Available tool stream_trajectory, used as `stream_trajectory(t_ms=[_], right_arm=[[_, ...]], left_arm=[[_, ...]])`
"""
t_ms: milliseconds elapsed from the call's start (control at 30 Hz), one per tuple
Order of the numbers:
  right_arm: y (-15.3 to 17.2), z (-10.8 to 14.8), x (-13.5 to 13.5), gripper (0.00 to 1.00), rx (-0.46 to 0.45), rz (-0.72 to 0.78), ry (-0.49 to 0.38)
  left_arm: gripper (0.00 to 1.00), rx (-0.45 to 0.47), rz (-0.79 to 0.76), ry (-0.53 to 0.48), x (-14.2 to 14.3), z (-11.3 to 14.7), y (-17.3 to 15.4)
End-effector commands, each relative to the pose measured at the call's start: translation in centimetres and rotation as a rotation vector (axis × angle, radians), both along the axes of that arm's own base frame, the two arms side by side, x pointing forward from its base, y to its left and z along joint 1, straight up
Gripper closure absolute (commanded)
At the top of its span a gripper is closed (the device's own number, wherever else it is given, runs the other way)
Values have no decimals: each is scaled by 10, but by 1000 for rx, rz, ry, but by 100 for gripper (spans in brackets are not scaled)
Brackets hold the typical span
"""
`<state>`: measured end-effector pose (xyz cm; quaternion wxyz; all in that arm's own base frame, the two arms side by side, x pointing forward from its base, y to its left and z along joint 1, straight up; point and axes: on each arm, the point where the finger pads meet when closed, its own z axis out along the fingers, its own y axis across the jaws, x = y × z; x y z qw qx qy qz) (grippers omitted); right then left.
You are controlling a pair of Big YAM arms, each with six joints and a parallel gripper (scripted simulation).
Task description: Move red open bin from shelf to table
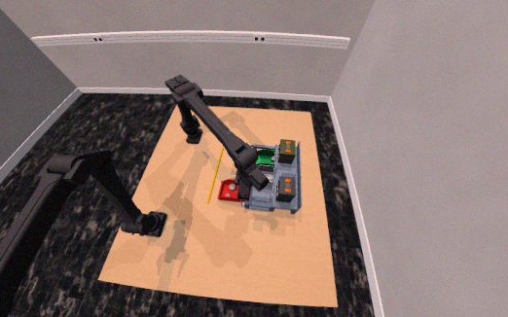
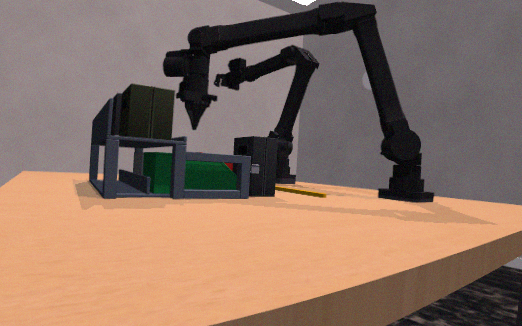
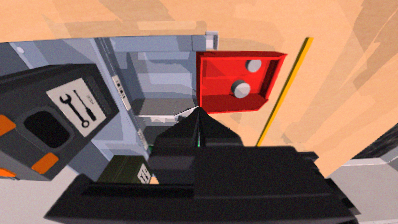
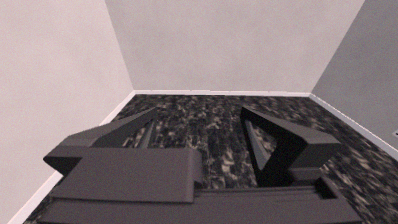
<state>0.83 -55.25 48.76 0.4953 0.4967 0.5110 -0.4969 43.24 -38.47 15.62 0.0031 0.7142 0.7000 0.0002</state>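
The red open bin (image 1: 224, 194) (image 2: 230, 165) (image 3: 215, 103), upright with two grey discs (image 3: 241, 89) inside, rests on the counter (image 1: 284, 263) (image 2: 172, 250) (image 3: 125, 12), between the yellow strip (image 1: 215, 175) (image 2: 302, 192) (image 3: 285, 92) and the shelf (image 1: 298, 180) (image 2: 178, 172) (image 3: 165, 43), which stands nearer the edge opposite the arm bases. Left jaws (image 2: 194, 128): together, empty, above it. Right jaws (image 2: 217, 80): apart, empty.
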Motion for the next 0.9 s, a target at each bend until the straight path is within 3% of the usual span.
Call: stream_trajectory(t_ms=[0,167,200,867], right_arm=[[8,13,-6,0,-15,-7,-16],[8,13,-6,0,-15,-7,-16],[8,13,-6,0,-15,-7,-16],[8,13,-6,0,-15,-7,-16]], left_arm=[[100,-20,-13,-21,-1,11,0],[100,-20,-13,-21,-1,11,0],[57,-66,-15,-71,9,45,-17],[57,-66,-9,-72,11,46,-14]])
